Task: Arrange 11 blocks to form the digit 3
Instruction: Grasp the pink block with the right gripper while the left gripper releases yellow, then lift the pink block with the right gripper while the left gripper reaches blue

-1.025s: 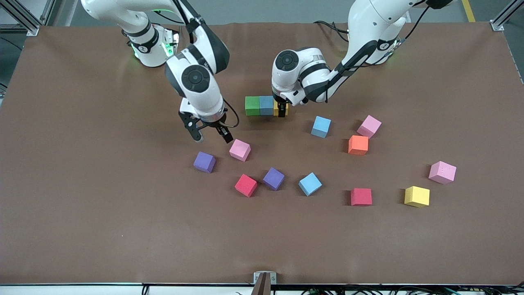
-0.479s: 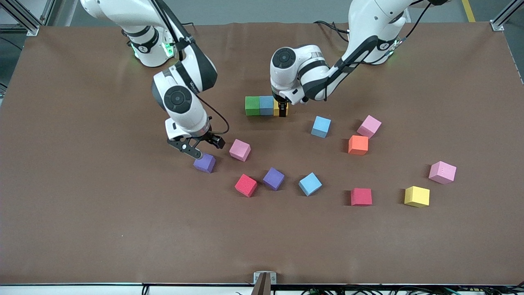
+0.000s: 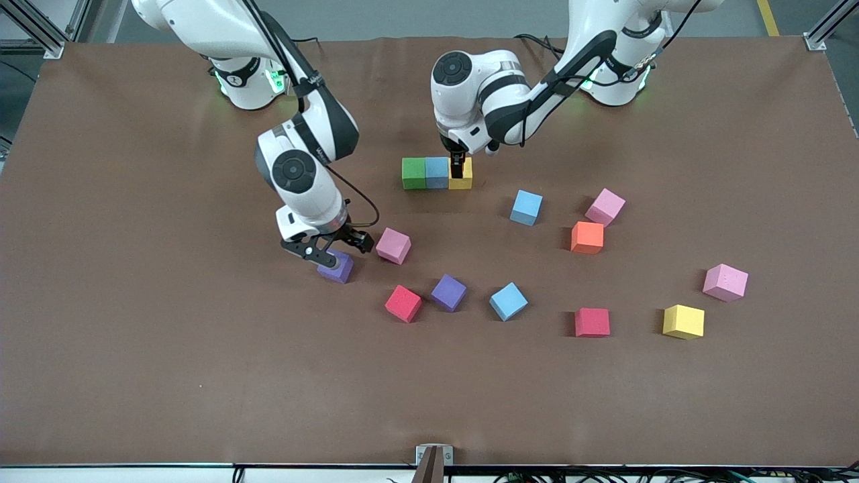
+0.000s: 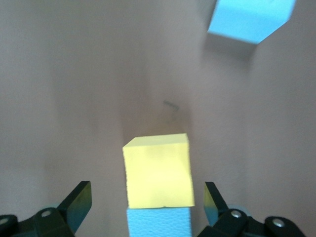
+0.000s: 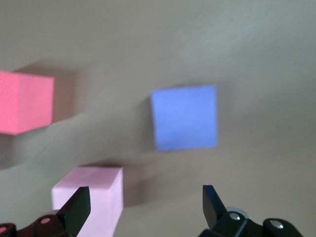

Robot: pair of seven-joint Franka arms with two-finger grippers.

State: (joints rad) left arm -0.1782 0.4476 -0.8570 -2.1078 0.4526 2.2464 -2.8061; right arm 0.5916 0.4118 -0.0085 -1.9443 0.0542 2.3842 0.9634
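Both jaws spread: left gripper [image 3: 458,165] risen off yellow block [image 3: 464,180]; right gripper [image 3: 337,252] dropped but still well above the blocks.

Even overhead light, soft short shadows, both wrist views blurred

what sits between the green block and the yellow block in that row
One light blue block, touching both the green block and the yellow block; the front view shows it.

Three light blue blocks [image 3: 525,206], three pink, two purple, two red, two yellow, one green, one orange
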